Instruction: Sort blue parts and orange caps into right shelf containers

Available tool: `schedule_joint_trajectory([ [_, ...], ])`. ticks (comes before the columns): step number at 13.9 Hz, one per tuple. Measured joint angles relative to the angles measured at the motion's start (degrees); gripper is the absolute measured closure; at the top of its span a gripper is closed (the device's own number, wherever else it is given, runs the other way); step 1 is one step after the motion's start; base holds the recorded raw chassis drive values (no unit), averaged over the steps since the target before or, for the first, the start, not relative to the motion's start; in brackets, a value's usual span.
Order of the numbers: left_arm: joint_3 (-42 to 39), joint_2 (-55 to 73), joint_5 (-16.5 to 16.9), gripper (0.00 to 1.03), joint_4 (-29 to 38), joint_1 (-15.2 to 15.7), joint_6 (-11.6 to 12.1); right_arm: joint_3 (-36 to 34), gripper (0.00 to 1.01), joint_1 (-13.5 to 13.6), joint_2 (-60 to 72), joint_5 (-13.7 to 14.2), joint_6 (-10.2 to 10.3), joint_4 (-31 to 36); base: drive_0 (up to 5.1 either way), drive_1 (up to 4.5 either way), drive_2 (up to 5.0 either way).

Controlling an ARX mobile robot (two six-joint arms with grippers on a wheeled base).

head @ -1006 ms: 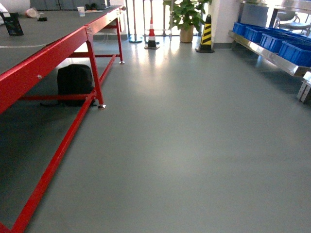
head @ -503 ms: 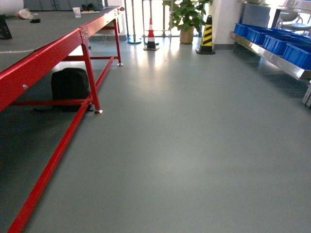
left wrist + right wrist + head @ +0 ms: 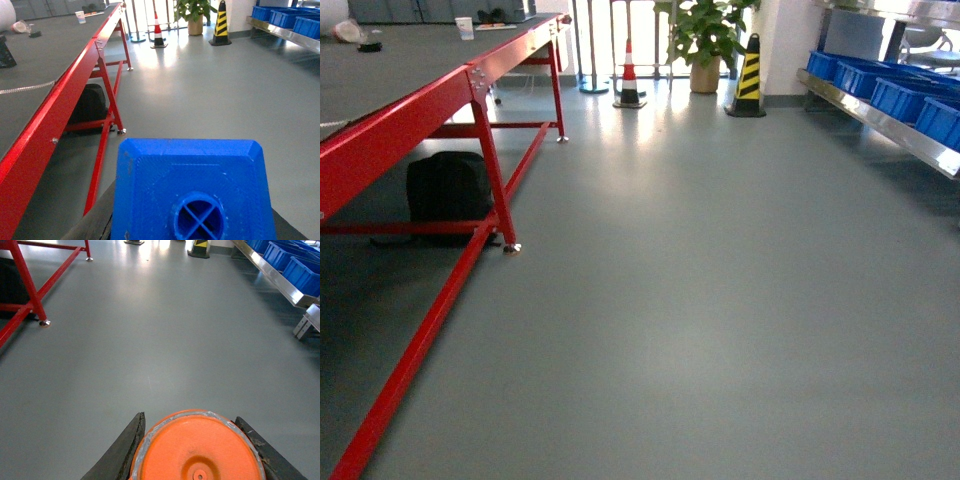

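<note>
A blue part (image 3: 192, 185), boxy with a round cross-ribbed hole, fills the bottom of the left wrist view. My left gripper (image 3: 192, 222) is shut on it, with dark fingers (image 3: 92, 225) showing at its sides. In the right wrist view my right gripper (image 3: 192, 440) is shut on an orange cap (image 3: 197, 452), whose black fingers (image 3: 122, 450) press both sides of the round lid. The right shelf containers (image 3: 905, 95), bright blue crates, sit on the steel shelf (image 3: 880, 125) at the far right. Neither gripper shows in the head view.
A red-framed table (image 3: 410, 125) runs along the left with a black bag (image 3: 445, 190) under it. Grey floor stretches ahead. A red-white cone (image 3: 628, 75), a yellow-black cone (image 3: 748, 70) and a potted plant (image 3: 705, 35) stand at the far end.
In the head view the table leg and black bag have slid left and lower, and the blue crates have slid toward the right edge.
</note>
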Motion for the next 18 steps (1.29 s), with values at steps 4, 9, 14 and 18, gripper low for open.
schedule_joint_trajectory([
  [4, 0.0, 0.07, 0.02, 0.59, 0.07, 0.0, 0.0, 0.0, 0.58, 0.0, 0.0, 0.0, 0.0, -0.04, 0.0, 4.05, -4.1],
  [9, 0.0, -0.07, 0.02, 0.59, 0.09, 0.0, 0.0, 0.0, 0.58, -0.02, 0.02, 0.04, 0.0, -0.15, 0.0, 4.05, -4.1],
  [14, 0.0, -0.04, 0.02, 0.59, 0.26, 0.0, 0.0, 0.0, 0.58, -0.02, 0.0, 0.02, -0.02, -0.02, 0.0, 4.03, -4.1],
  [18, 0.0, -0.02, 0.02, 0.59, 0.15, 0.0, 0.0, 0.0, 0.58, -0.02, 0.0, 0.04, -0.02, 0.07, -0.1, 4.01, -4.1],
])
